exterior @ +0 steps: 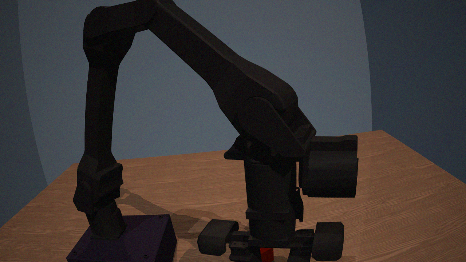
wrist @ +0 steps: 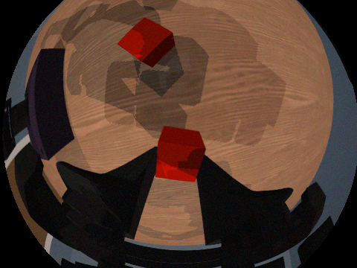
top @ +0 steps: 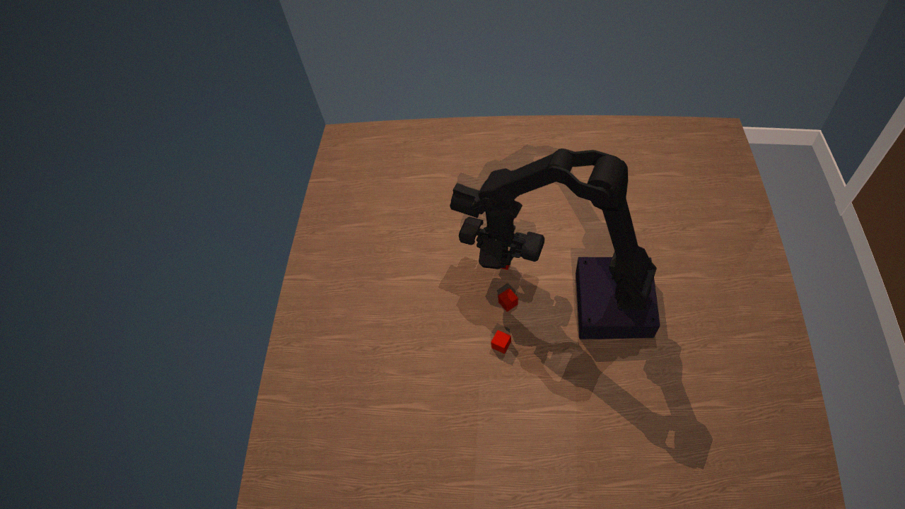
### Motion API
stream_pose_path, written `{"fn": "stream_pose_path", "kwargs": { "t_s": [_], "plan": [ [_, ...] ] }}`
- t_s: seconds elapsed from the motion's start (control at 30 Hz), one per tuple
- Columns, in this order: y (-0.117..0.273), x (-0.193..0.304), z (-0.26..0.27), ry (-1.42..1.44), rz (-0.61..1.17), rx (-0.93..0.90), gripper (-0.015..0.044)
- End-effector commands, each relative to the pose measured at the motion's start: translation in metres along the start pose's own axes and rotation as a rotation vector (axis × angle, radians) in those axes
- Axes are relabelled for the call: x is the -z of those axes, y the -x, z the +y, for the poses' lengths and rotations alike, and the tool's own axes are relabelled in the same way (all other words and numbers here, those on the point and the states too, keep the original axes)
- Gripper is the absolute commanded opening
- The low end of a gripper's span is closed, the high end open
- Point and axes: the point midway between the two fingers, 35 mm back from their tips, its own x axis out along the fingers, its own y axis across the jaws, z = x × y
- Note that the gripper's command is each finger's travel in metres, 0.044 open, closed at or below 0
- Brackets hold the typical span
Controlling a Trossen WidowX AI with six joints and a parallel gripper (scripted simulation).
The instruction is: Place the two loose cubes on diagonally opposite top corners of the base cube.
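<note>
Three red cubes look alike. My gripper (wrist: 178,154) is shut on one red cube (top: 506,266) (wrist: 178,160), with a fingertip on each side of it. The top view shows only a sliver of this cube below the gripper, and I cannot tell whether it touches the table. The middle red cube (top: 507,299) (exterior: 267,254) (wrist: 143,39) lies a short way off, in the arm's shadow and turned at an angle to the held cube. The third red cube (top: 500,341) lies beyond it. In the exterior view my fingertips are below the frame.
The wooden table (top: 392,405) (exterior: 407,202) (wrist: 260,160) bears the cubes and the arm. The dark purple arm base (top: 594,297) (exterior: 146,231) (wrist: 52,100) stands to one side of the row of cubes. Shadows of the arm lie across the table.
</note>
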Motion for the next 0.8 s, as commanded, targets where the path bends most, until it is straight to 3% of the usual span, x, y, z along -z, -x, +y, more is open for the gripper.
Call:
{"fn": "stream_pose_path", "kwargs": {
  "t_s": [0.0,0.77],
  "plan": [
    [0.017,0.000,-0.005,-0.004,-0.002,0.015,0.0105],
    [0.090,0.000,-0.001,-0.004,-0.002,0.015,0.0105]
  ]
}}
